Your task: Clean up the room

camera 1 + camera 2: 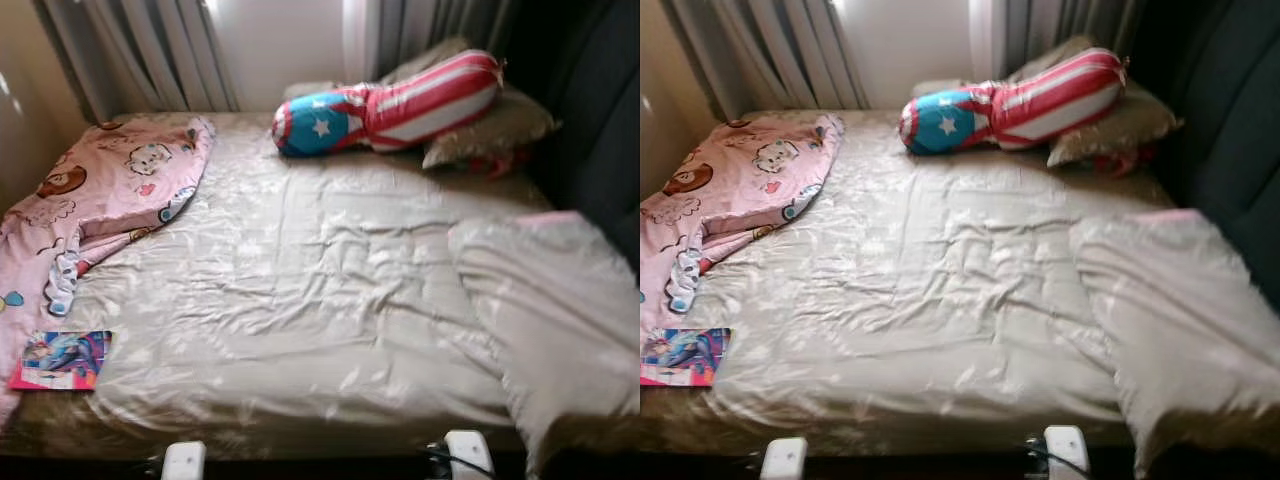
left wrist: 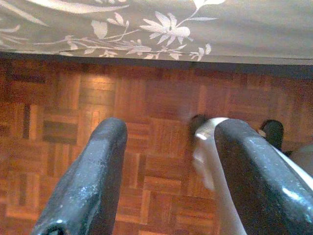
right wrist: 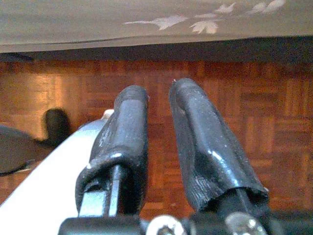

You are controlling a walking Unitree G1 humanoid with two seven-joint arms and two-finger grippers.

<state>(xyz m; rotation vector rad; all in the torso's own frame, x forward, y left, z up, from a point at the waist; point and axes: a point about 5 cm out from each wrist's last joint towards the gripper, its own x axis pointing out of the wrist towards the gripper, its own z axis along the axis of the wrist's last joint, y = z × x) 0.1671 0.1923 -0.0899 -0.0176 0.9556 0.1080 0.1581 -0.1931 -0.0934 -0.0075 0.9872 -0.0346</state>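
The bed [image 1: 320, 300] carries a crumpled beige sheet. A pink cartoon blanket [image 1: 90, 200] hangs off its left edge, partly cut off by the frame. Just below it, a colourful book [image 1: 62, 360] lies at the bed's near left corner. A striped bolster [image 1: 390, 105] rests across pillows [image 1: 495, 125] half lost in shadow. The left hand [image 2: 168, 176] hangs open above the wooden floor [image 2: 146, 107]. The right hand [image 3: 159, 142] is nearly closed, empty.
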